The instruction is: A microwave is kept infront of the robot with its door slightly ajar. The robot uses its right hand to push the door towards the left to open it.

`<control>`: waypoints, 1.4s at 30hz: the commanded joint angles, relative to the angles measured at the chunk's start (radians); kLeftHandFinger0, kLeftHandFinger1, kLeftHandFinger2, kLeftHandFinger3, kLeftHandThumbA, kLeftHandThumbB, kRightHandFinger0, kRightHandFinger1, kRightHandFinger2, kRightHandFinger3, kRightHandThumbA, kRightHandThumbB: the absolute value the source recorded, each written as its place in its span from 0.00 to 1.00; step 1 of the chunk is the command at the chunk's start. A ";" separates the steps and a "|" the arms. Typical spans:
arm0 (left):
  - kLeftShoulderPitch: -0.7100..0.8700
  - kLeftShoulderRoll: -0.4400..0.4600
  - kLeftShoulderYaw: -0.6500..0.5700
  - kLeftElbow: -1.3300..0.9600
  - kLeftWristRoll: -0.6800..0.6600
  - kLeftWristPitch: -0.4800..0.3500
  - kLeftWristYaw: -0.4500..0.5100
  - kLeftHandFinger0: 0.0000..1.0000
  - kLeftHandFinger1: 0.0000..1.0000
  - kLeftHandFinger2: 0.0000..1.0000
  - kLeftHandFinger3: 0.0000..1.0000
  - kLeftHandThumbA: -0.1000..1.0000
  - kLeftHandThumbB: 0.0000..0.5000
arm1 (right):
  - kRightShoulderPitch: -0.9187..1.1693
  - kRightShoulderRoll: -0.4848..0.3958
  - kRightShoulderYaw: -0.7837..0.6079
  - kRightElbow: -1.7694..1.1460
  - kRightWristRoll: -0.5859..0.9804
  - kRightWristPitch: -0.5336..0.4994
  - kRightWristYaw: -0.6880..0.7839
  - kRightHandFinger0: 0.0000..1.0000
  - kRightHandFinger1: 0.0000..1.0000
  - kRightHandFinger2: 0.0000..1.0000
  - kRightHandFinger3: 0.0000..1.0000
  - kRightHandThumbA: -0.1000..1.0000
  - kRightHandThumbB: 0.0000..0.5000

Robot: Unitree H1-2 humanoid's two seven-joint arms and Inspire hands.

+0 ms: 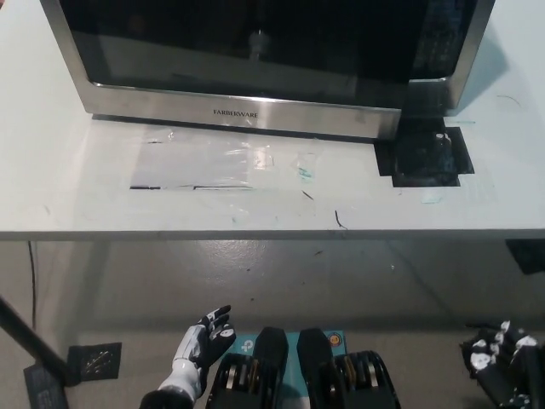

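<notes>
Head view: the microwave [255, 64] is set on the white counter [77, 187], its door [247, 51] facing the robot. The left robot hand [207, 336] is held low, fingers spread, empty. The right robot hand [498, 354] is seen at lower right; its state cannot be told.

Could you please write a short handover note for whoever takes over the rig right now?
Left hand: low at bottom left, below the table edge, open, holding nothing.
Right hand: low at bottom right, moving; fingers unclear.
Farberware microwave sits at the back of the white table, door facing the robot, only slightly ajar at the right edge.
Done: nothing yet.
Left: raise the right hand and push the door leftward to open it.
</notes>
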 commanded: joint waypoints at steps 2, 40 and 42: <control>-0.029 0.002 -0.003 -0.002 -0.006 -0.041 -0.009 0.95 0.94 0.94 0.83 0.25 0.44 | -0.019 -0.083 -0.017 -0.276 0.124 0.099 0.083 0.29 0.30 0.40 0.58 0.26 0.39; -0.039 -0.002 -0.005 0.003 -0.013 -0.054 -0.013 0.85 0.84 0.87 0.77 0.22 0.44 | -0.875 -0.317 0.031 0.282 -0.038 0.267 0.051 0.32 0.36 0.45 0.66 0.10 0.31; -0.042 0.000 -0.014 0.003 0.000 -0.044 -0.006 0.91 0.91 0.91 0.83 0.25 0.44 | -0.900 -0.306 0.021 0.334 -0.026 0.276 0.046 0.29 0.35 0.46 0.66 0.06 0.30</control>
